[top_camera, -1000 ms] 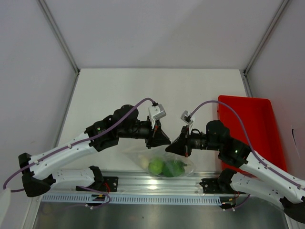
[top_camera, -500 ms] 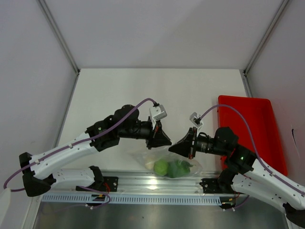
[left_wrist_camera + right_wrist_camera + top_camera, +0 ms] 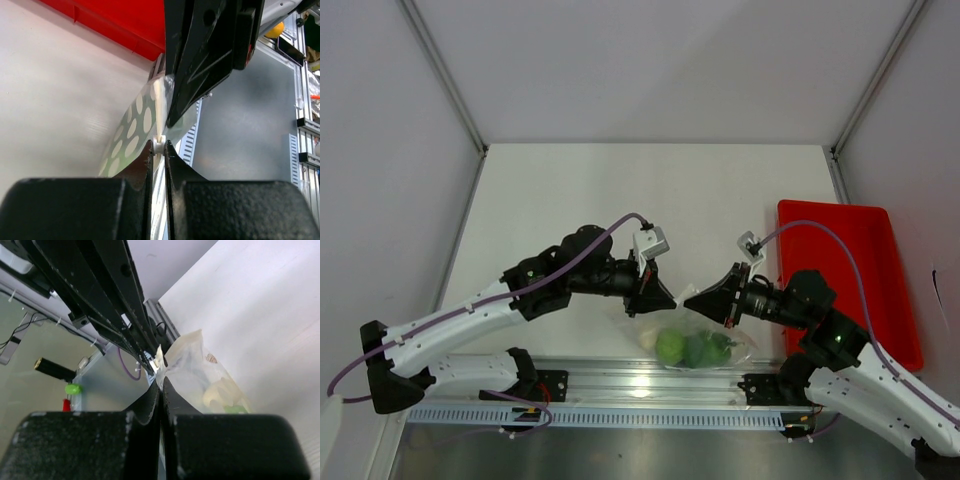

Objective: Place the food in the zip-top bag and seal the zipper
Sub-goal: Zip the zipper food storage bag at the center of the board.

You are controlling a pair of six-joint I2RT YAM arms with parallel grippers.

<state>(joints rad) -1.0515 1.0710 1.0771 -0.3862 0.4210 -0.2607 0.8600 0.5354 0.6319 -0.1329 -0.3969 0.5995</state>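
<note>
The zip-top bag (image 3: 712, 338) hangs clear and crinkly between my two grippers near the table's front edge. Inside it are the whitish ball (image 3: 648, 340), the bright green round piece (image 3: 670, 347) and the darker green piece (image 3: 707, 350). The purple piece is not visible. My left gripper (image 3: 667, 300) is shut on a small white piece of the zipper (image 3: 159, 146) at the bag's top edge. My right gripper (image 3: 689, 298) is shut on the bag's top edge (image 3: 161, 371), tip to tip with the left one. The bag (image 3: 200, 367) and the whitish piece (image 3: 220, 390) show in the right wrist view.
The red tray (image 3: 840, 270) lies at the right of the table, behind my right arm, and also shows in the left wrist view (image 3: 120, 20). An aluminium rail (image 3: 620, 385) runs along the front edge just below the bag.
The bag and its food have shifted to the right. My right arm has drawn back to the right and its gripper has risen slightly. Both grippers stay shut on the bag's top edge.
</note>
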